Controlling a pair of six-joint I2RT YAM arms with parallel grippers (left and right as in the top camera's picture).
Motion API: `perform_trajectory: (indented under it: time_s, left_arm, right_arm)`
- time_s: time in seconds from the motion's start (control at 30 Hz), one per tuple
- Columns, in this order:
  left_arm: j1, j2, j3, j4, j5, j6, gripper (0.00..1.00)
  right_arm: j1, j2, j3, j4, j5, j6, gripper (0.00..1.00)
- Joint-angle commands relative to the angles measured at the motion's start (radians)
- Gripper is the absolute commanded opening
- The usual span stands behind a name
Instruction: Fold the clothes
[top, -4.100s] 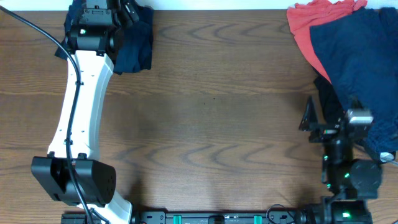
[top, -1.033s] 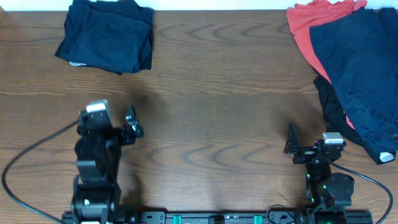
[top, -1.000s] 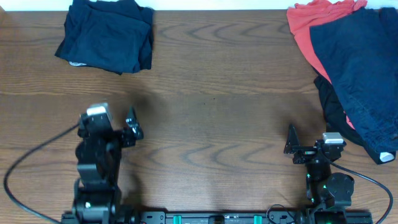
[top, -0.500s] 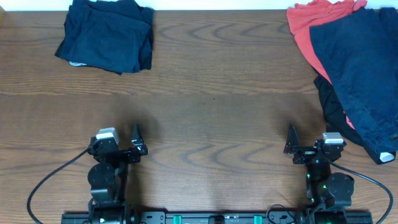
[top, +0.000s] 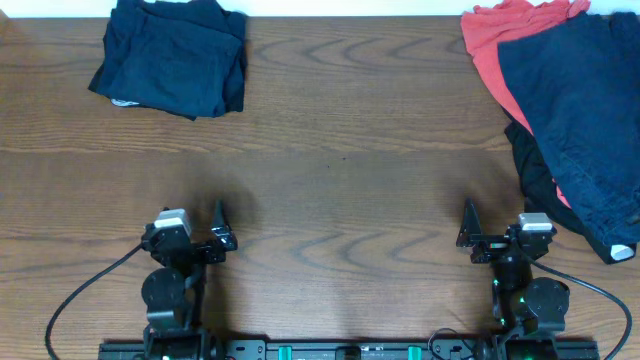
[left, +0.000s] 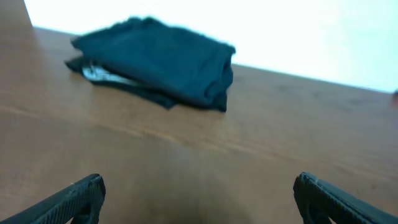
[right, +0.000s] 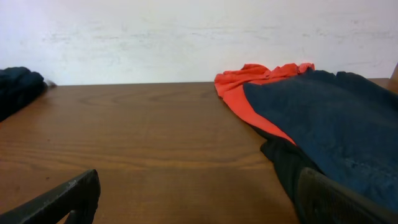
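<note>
While parked at seven o'clock, keeps the left gripper (left: 198, 202) spread wide above the table (top: 340, 150), gripping nothing. Shows a folded navy garment (top: 170, 55) at eleven o'clock, blurred at the wrist, possibly with a pale label at its near edge. Finds the right gripper (right: 199, 202) at five o'clock, likewise wide and empty. Shows a loose heap from one to three o'clock: coral red cloth (top: 490, 50) under a large navy garment (top: 575, 110), black cloth (top: 533, 175) poking from its left edge.
</note>
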Motion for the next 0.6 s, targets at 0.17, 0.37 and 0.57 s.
perform_trajectory:
  time_s: [0.17, 0.37, 0.57]
  left_arm:
    - [0.005, -0.085, -0.007, -0.051, -0.001, 0.014, 0.98]
    - [0.005, -0.092, -0.007, -0.049, 0.0, 0.014, 0.98]
    - [0.005, -0.092, -0.007, -0.049, 0.0, 0.013, 0.98]
  right_arm:
    - [0.007, -0.002, -0.002, -0.004, -0.004, -0.012, 0.99]
    - [0.007, -0.002, -0.002, -0.004, -0.004, -0.012, 0.99]
    - [0.007, -0.002, -0.002, -0.004, -0.004, -0.012, 0.99]
